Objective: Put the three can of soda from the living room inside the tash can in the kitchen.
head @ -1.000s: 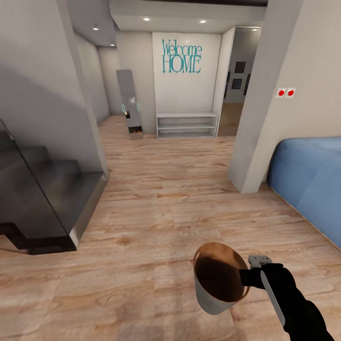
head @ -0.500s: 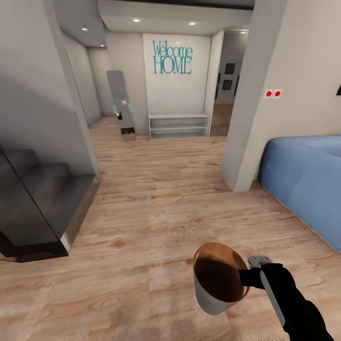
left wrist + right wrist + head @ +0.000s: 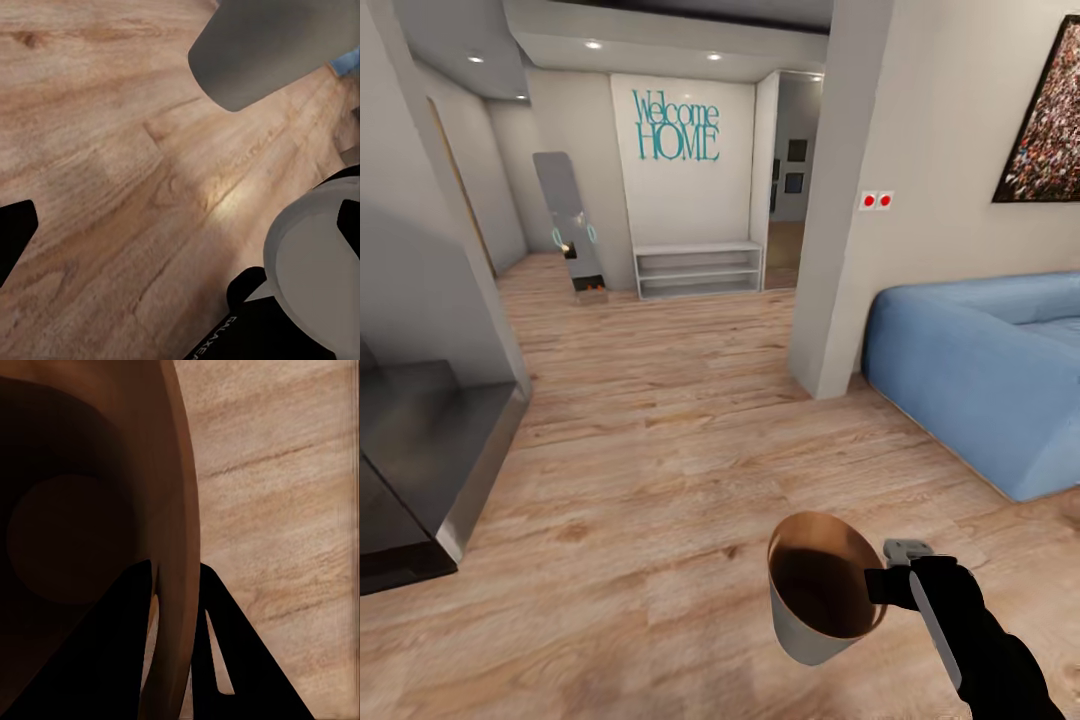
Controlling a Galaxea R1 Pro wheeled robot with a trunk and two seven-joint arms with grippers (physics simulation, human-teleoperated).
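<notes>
Underfoot, light wood floor (image 3: 660, 480) throughout.

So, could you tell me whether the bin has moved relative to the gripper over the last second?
No: the trash can sits alike on the right gripper; the view panned, revealing more sofa.

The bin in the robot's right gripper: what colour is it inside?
The bin is glossy brown-copper inside and light grey outside; the head view shows this best.
</notes>
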